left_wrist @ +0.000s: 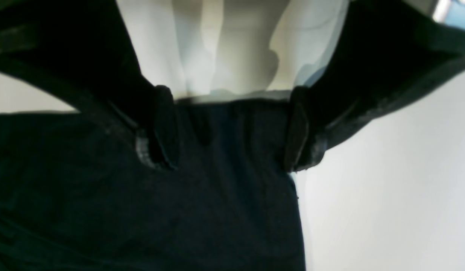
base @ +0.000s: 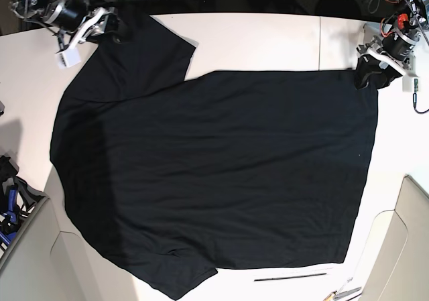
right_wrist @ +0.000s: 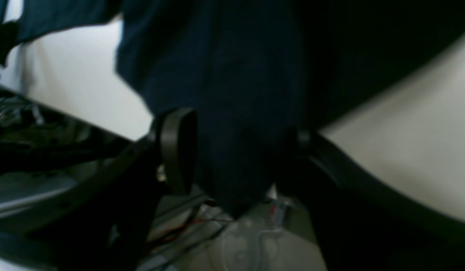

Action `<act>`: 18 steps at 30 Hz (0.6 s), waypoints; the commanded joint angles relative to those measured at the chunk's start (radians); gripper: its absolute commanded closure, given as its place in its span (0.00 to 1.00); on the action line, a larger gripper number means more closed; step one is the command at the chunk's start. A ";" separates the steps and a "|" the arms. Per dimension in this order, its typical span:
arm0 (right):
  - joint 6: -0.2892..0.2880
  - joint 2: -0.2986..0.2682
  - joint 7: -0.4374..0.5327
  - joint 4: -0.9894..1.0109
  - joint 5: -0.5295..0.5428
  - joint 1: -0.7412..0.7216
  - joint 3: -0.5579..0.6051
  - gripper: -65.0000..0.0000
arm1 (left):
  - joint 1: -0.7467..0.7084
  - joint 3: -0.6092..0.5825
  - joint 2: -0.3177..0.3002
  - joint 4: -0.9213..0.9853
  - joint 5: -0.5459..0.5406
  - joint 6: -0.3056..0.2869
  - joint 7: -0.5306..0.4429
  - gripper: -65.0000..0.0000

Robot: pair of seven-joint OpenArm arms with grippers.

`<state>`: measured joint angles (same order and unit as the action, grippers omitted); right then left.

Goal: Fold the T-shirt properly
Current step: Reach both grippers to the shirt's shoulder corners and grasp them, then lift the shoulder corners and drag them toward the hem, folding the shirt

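left claw point(left_wrist: 232, 131) jaws spread wide, right claw point(right_wrist: 236, 150) jaws parted, both arms reaching far

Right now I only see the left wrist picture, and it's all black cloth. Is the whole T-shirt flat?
Observer: Mostly. In the base view the T-shirt lies spread across the white table.
Operator: Where's my other arm?
Observer: The right fingers are at the far sleeve with cloth between them. I can't tell if they squeeze it.
Operator: Which bit am I at?
Observer: The base view shows the left fingers at the hem's far corner.
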<state>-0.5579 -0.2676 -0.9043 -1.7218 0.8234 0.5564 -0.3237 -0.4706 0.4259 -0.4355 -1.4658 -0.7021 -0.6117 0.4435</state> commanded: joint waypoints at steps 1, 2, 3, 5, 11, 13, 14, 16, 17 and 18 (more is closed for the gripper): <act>0.000 -0.002 -0.016 -0.008 -0.001 0.006 -0.001 0.50 | -0.008 -0.002 -0.008 0.000 0.026 0.005 0.045 0.29; 0.000 0.002 -0.014 -0.008 0.000 0.006 -0.001 0.50 | -0.008 -0.002 -0.008 0.000 0.026 0.005 0.043 0.29; 0.000 0.003 -0.012 -0.007 0.000 0.006 -0.001 0.50 | -0.009 -0.002 -0.008 0.000 0.026 0.005 0.039 0.32; 0.000 0.002 -0.013 -0.008 -0.004 0.004 -0.001 0.56 | -0.009 -0.002 -0.008 0.000 0.026 0.005 0.039 0.49; 0.000 0.002 -0.013 -0.008 -0.023 0.003 -0.002 1.00 | -0.009 -0.001 -0.009 0.000 0.026 0.005 -0.008 1.00; 0.001 0.002 -0.013 -0.013 -0.054 0.003 -0.006 1.00 | -0.008 -0.001 -0.010 -0.001 0.026 0.005 -0.031 1.00; 0.000 0.002 -0.014 -0.018 -0.057 0.002 -0.014 1.00 | -0.008 -0.001 -0.013 -0.002 0.024 0.004 -0.033 1.00; 0.000 0.002 -0.039 -0.045 -0.043 0.004 -0.040 1.00 | -0.009 0.010 -0.018 -0.016 0.022 -0.013 -0.032 1.00; 0.000 0.002 -0.053 -0.064 -0.025 0.004 -0.059 1.00 | -0.009 0.024 -0.018 -0.026 0.021 -0.021 -0.032 1.00; 0.000 0.002 -0.066 -0.087 -0.006 0.004 -0.080 1.00 | -0.009 0.042 -0.017 -0.037 0.015 -0.027 -0.032 1.00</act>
<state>-0.5533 -0.2539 -0.9836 -1.7905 0.7933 0.5571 -0.3965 -0.4740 0.4580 -0.4351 -1.4872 -0.6769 -0.6357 0.4301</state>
